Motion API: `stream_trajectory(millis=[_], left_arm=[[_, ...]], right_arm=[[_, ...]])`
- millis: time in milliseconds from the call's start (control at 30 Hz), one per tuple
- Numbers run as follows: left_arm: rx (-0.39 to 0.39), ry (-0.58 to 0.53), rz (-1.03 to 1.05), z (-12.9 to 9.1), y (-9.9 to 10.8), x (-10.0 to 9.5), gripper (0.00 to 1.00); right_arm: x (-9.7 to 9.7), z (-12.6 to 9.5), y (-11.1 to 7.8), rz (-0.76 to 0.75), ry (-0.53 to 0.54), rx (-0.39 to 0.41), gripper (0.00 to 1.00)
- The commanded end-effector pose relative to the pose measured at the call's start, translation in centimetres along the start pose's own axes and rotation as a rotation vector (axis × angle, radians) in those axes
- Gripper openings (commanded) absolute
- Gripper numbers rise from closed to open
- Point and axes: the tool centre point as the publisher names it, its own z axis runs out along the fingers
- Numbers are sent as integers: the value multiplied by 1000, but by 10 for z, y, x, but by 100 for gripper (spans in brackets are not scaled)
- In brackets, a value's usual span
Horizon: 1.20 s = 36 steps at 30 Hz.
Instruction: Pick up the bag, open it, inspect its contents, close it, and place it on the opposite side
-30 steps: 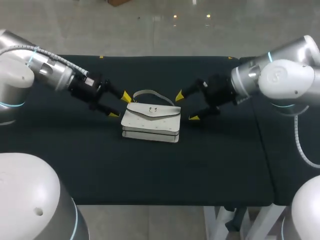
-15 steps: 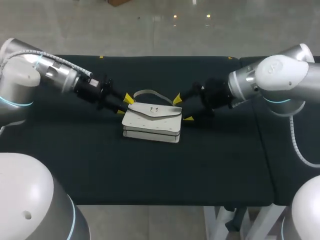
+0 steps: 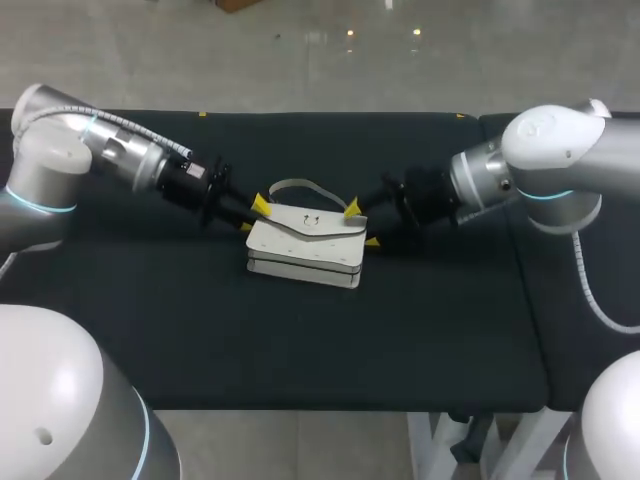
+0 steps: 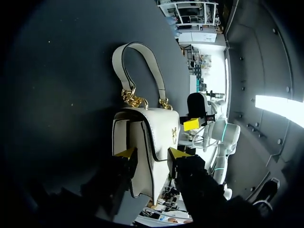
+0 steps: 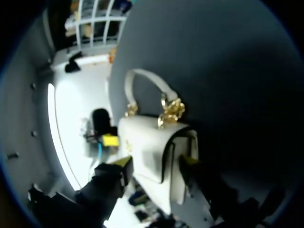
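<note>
Plainly the bag (image 3: 303,243) is a small white one with a stiff, boxy body, lying flap-up on the dark counter (image 3: 300,340) between the two arms. The left end effector (image 4: 152,154) sits astride one end of it, the right end effector (image 5: 156,161) astride the other. The left one's yellow tips press the bag's two broad faces, so I judge it clamped on the bag. The right wrist view shows that that one has not yet closed. The body looks like smooth faux leather: probably light, firm enough to keep its shape under a pinch, but slick, so a shallow hold near a corner could slide off. The ends, where the side panels give some thickness, seem the soundest places to grip for lifting. The curved handle (image 4: 137,61) ahead of the left end effector hangs on loose gold chain links (image 4: 135,99) and would swing. The flap (image 3: 325,228) is thin and likely bends easily, so lifting its lower edge should open it. No writing can be read; the small gold clasp (image 3: 308,219) is too tiny to make out.
</note>
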Motion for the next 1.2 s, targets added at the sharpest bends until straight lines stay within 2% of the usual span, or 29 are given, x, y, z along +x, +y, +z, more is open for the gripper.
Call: stream_trajectory(millis=[33,67,100,133,167,200,233,533,567,600,633,700,733,767,833,867,900,933,1200], left_arm=[[-2,5,-9,3,-2,-6,42],[1,1,-12,4,-2,-6,40],[2,1,-13,5,-2,-7,29],[2,0,-16,5,-2,-8,26],[4,-3,-17,6,-2,-8,0],[4,-3,-18,6,-2,-8,0],[4,-3,-18,6,-1,-8,0],[18,-14,-12,5,6,-7,0],[21,-16,-10,4,7,-6,23],[24,-16,-10,4,9,-6,31],[26,-17,-8,3,10,-5,33],[32,-17,-5,2,11,-5,27],[33,-17,-4,2,11,-5,16],[35,-17,-4,2,11,-5,0],[37,-18,-5,4,10,-7,0],[37,-18,-7,4,9,-8,0],[36,-19,-9,6,9,-9,0],[37,-20,-9,6,9,-9,0],[38,-25,-14,7,10,-12,0]], right_arm=[[-7,4,1,4,26,2,54],[-7,4,1,4,29,1,49],[-7,4,0,4,35,-3,46],[-7,3,0,4,37,-4,38],[-6,3,-1,3,40,-7,23],[-6,2,-1,4,42,-13,7],[-5,2,-2,3,43,-14,0],[-6,-2,-3,24,51,-36,0],[-6,-3,-4,27,55,-41,22],[-6,-5,-5,27,56,-42,49],[-6,-6,-6,27,58,-46,76],[-5,-8,-9,26,63,-53,71],[-4,-8,-10,24,66,-56,65],[-4,-8,-10,23,69,-60,55],[-3,-8,-12,20,75,-63,39],[-2,-8,-12,19,76,-64,25],[-1,-7,-13,19,76,-64,4],[-1,-6,-13,18,78,-64,0],[-2,1,-12,20,78,-53,0]])
